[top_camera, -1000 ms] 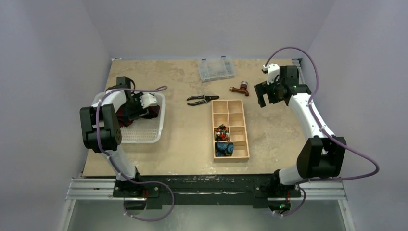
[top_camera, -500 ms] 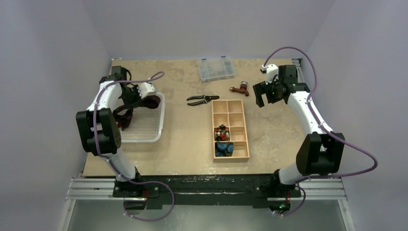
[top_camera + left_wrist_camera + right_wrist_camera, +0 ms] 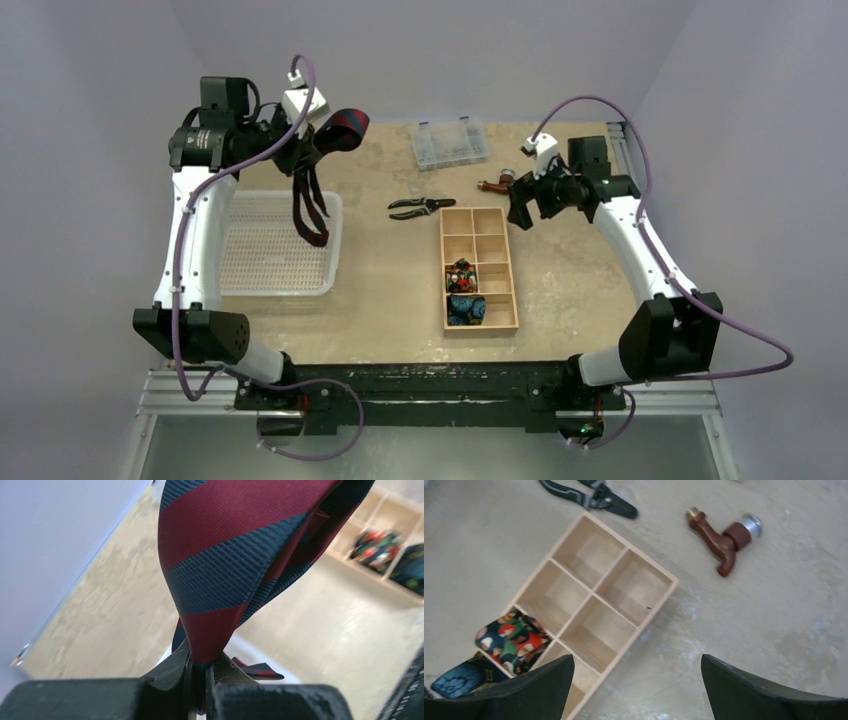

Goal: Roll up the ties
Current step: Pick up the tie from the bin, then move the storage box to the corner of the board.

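While aloft, tie [image 3: 345, 127] above basket [image 3: 285, 293].

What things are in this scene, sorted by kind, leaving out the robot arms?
Striped tie: 1
Rolled patterned fabric bundles: 2
White basket: 1
Wooden divided box: 1
Pliers: 1
Clear plastic case: 1
Brown tap-like fitting: 1
Total: 8

light: bright, even; you see only faint shadows on the tabletop [image 3: 380, 290] | left wrist: tie [image 3: 235, 555] sharp, background blurred | right wrist: slightly soft
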Motion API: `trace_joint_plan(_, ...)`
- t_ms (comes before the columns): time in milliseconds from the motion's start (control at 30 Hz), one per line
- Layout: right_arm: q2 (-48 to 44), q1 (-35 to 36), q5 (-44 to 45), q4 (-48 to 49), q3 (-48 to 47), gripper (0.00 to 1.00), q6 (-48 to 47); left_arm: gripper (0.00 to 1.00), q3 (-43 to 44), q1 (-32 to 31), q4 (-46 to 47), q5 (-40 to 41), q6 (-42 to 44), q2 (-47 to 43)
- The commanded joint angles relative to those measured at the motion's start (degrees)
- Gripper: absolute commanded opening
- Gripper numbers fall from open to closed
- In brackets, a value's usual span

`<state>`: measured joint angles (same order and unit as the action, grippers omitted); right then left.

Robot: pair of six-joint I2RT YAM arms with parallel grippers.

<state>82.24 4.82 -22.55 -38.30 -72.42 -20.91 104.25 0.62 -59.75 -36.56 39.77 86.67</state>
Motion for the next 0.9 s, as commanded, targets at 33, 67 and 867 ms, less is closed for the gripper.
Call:
trace_joint_plan(33, -2.37, 9.11, -5.07, -1.20, -0.66, 0.98, -1.67, 0.00, 5.53, -3.57, 4.34, -11.28, -20.71, -3.95)
trace_joint_plan(67, -2.23, 11.28, -4.48, -0.70, -0.43, 0.97, -1.84, 0.00, 6.90, -3.74, 5.75, -12.52, -23.54, -4.19)
trace_joint_plan(867, 22.41, 43.72, 18.46, 0.29, 0.21, 0.64, -16.63, 0.00, 16.17, -3.70, 12.40, -14.38, -39.25, -7.75)
